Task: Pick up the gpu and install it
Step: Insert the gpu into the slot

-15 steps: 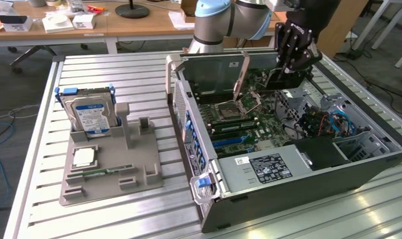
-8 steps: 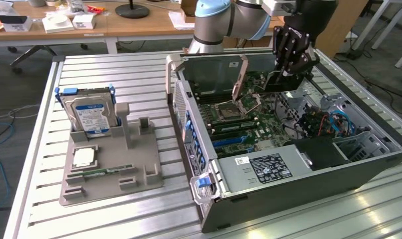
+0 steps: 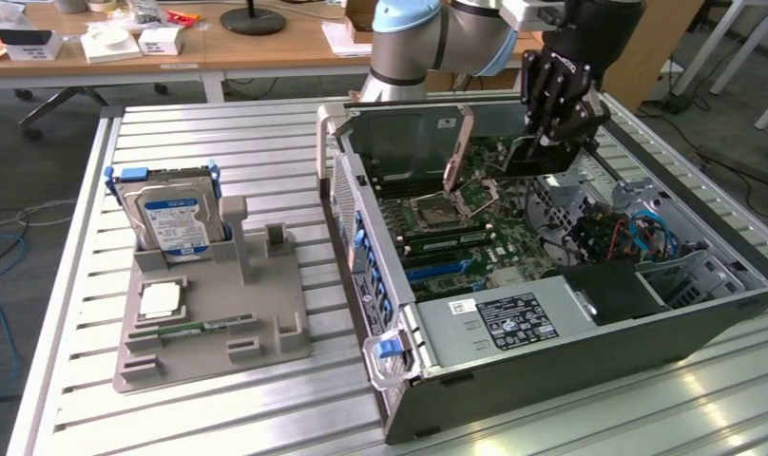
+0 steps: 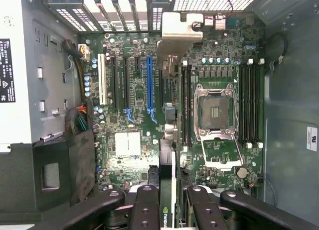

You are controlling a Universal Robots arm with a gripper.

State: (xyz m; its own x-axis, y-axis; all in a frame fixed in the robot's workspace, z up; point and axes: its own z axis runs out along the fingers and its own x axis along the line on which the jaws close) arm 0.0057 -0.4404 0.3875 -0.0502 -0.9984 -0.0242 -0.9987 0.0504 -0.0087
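My gripper (image 3: 551,128) hangs over the far side of the open computer case (image 3: 688,332) and is shut on the gpu (image 3: 539,157), a dark flat card hanging below the fingers. In the wrist view the black fingers (image 4: 145,207) clamp the gpu (image 4: 169,160) edge-on. Its silver bracket (image 4: 178,33) points toward the case's slotted rear wall. The card hovers above the motherboard (image 4: 124,140), between the blue slot (image 4: 149,83) and the cpu socket (image 4: 215,110), apart from the board.
A grey fixture (image 3: 213,313) on the slatted table at the exterior view's left holds a hard drive (image 3: 175,223), a memory stick (image 3: 206,326) and a small square chip (image 3: 160,301). The power supply (image 3: 511,318) and drive cage (image 3: 688,275) crowd the case's near end.
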